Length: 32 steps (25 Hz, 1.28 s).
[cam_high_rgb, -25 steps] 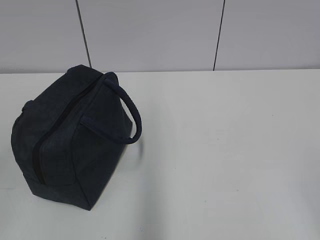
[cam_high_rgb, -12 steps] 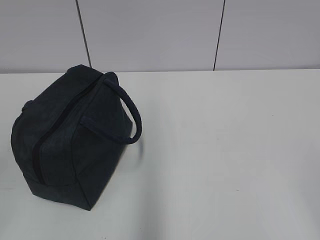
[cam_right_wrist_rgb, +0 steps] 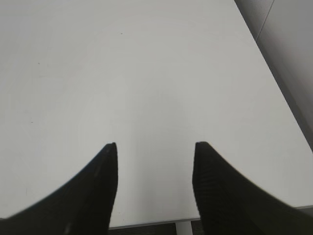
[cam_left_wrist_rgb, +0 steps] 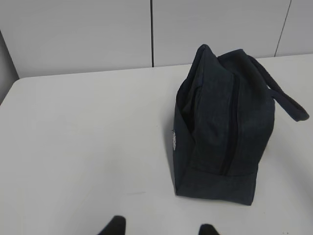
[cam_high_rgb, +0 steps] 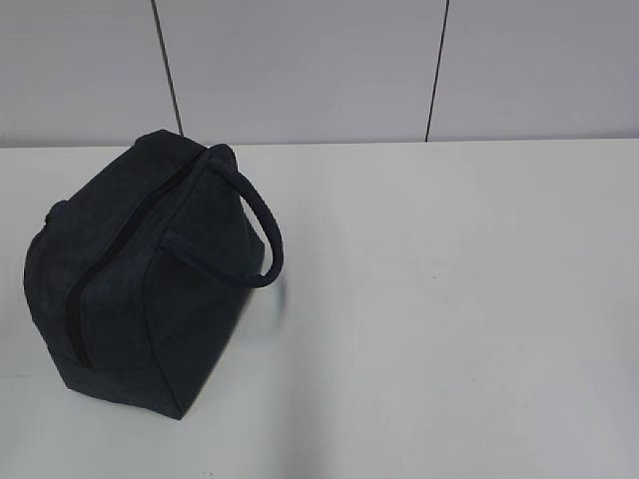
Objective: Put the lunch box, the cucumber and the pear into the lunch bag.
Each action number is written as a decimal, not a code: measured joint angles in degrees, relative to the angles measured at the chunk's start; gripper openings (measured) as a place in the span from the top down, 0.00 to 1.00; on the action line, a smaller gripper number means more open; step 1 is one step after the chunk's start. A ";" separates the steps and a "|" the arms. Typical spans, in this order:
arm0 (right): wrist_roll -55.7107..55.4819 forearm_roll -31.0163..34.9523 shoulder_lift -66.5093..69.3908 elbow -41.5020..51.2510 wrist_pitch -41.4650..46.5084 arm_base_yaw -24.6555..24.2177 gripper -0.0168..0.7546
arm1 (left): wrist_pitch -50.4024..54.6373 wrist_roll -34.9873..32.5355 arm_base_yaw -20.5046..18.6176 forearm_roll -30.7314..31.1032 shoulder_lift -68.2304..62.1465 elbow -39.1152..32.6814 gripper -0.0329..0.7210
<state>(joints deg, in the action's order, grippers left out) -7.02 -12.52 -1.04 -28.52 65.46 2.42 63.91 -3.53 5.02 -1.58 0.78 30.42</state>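
The dark navy lunch bag (cam_high_rgb: 140,279) stands on the left of the white table with its zipper shut and one looped handle (cam_high_rgb: 262,235) hanging to the right. It also shows in the left wrist view (cam_left_wrist_rgb: 225,127), ahead and to the right of my left gripper (cam_left_wrist_rgb: 160,229). That gripper is open and empty; only its two black fingertips show at the bottom edge. My right gripper (cam_right_wrist_rgb: 155,147) is open and empty over bare table. The lunch box, the cucumber and the pear are out of view. Neither gripper shows in the exterior view.
The white table (cam_high_rgb: 449,299) runs back to a grey panelled wall (cam_high_rgb: 300,70). In the right wrist view the table's near edge (cam_right_wrist_rgb: 156,223) shows, with floor beyond, and the wall stands along the right.
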 joint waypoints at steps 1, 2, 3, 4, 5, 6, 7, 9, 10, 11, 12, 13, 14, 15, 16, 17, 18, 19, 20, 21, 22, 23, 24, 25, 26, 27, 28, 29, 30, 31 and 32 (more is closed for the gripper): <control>0.00 0.00 0.00 0.00 0.00 -0.42 0.47 | 0.00 0.00 0.00 0.00 0.00 0.00 0.59; 0.00 0.00 0.00 0.00 0.00 -0.41 0.47 | 0.00 0.00 0.00 0.00 0.00 0.00 0.59; 0.00 0.00 0.00 0.00 0.00 -0.41 0.47 | 0.00 0.00 0.00 0.00 0.00 0.00 0.59; 0.00 -0.10 0.00 0.00 0.00 -0.41 0.47 | 0.00 0.00 0.00 0.00 0.00 0.00 0.59; 0.00 -0.10 0.00 0.00 0.00 -0.41 0.47 | 0.00 0.00 0.00 -0.04 0.00 0.00 0.59; 0.00 -0.10 0.00 0.00 0.00 -0.41 0.47 | 0.00 0.00 0.00 -0.04 0.00 0.00 0.59; 0.00 -0.10 0.00 0.00 0.00 -0.41 0.47 | 0.00 0.00 0.00 -0.04 0.00 0.00 0.59; 0.00 -0.10 0.00 0.00 0.00 -0.41 0.47 | 0.00 0.00 0.00 -0.04 0.00 0.00 0.60; 0.00 -0.10 0.00 0.00 0.00 -0.41 0.47 | 0.00 0.00 -0.05 -0.04 0.00 0.00 0.60; 0.00 -0.10 0.00 0.00 0.04 -0.41 0.47 | 0.00 0.00 -0.13 -0.04 0.00 0.00 0.60; 0.00 -0.10 0.00 0.00 0.04 -0.41 0.47 | 0.00 0.00 -0.39 -0.04 0.00 0.00 0.60; 0.00 -0.10 0.00 0.00 0.04 -0.41 0.47 | 0.00 0.00 -0.69 -0.04 0.00 0.00 0.60; 0.00 -0.10 0.00 0.00 0.04 -0.41 0.47 | 0.00 0.00 -1.01 -0.04 0.00 0.00 0.60; 0.00 -0.10 0.00 0.00 0.04 -0.41 0.47 | 0.00 0.00 -1.24 -0.04 0.00 0.00 0.60; 0.00 -0.10 0.00 0.00 0.04 -0.41 0.47 | 0.00 0.00 -1.36 -0.04 0.00 0.00 0.60; 0.00 -0.10 0.00 0.00 0.04 -0.41 0.47 | 0.00 0.00 -1.36 -0.04 0.00 0.00 0.60; 0.00 -0.10 0.00 0.00 0.04 -0.41 0.47 | 0.00 0.00 -1.36 -0.04 0.00 0.00 0.60; 0.00 -0.10 0.00 0.00 0.04 -0.41 0.47 | 0.00 0.00 -1.36 -0.04 0.00 0.00 0.60; 0.00 -0.10 0.00 0.00 0.04 -0.41 0.47 | 0.00 0.00 -1.36 -0.04 0.00 0.00 0.60; 0.00 -0.10 0.00 0.00 0.04 -0.41 0.47 | 0.00 0.00 -1.36 -0.04 0.00 0.00 0.60; 0.11 -0.10 0.00 0.00 0.04 -0.41 0.47 | 0.00 0.00 -1.36 -0.04 0.00 0.00 0.60; 0.04 -0.10 0.00 0.00 0.04 -0.41 0.47 | 0.00 0.00 -1.36 -0.04 0.00 0.00 0.60; 0.04 -0.10 0.00 0.00 0.04 -0.41 0.47 | 0.00 0.00 -1.36 -0.04 0.00 0.00 0.60; 0.04 -0.10 0.00 0.00 0.04 -0.41 0.47 | 0.00 0.00 -1.36 -0.04 0.00 0.00 0.60; 0.04 -0.10 0.00 0.00 0.04 -0.41 0.47 | 0.00 0.00 -1.36 -0.04 0.00 0.00 0.60; 0.04 -0.10 0.00 0.00 0.04 -0.41 0.47 | 0.00 0.00 -1.36 -0.04 0.00 0.00 0.60; 0.04 -0.10 0.00 0.00 0.04 -0.41 0.47 | 0.00 0.00 -1.36 -0.04 0.00 0.00 0.60; 0.04 0.00 0.00 0.00 0.04 -0.41 0.47 | 0.00 0.00 -1.36 -0.04 0.00 0.00 0.61; 0.04 0.13 0.00 0.00 0.04 -0.41 0.47 | 0.00 0.00 -1.36 -0.04 0.00 0.00 0.61; 0.04 0.38 0.00 0.00 0.04 -0.41 0.47 | 0.00 0.00 -1.36 -0.04 0.00 0.00 0.62; 0.14 0.74 0.00 0.00 0.04 -0.41 0.47 | 0.00 0.00 -1.36 -0.04 0.00 0.00 0.62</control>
<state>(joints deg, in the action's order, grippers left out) -6.89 -11.78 -1.04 -28.52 65.50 2.01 63.91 -3.53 3.65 -1.63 0.78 30.42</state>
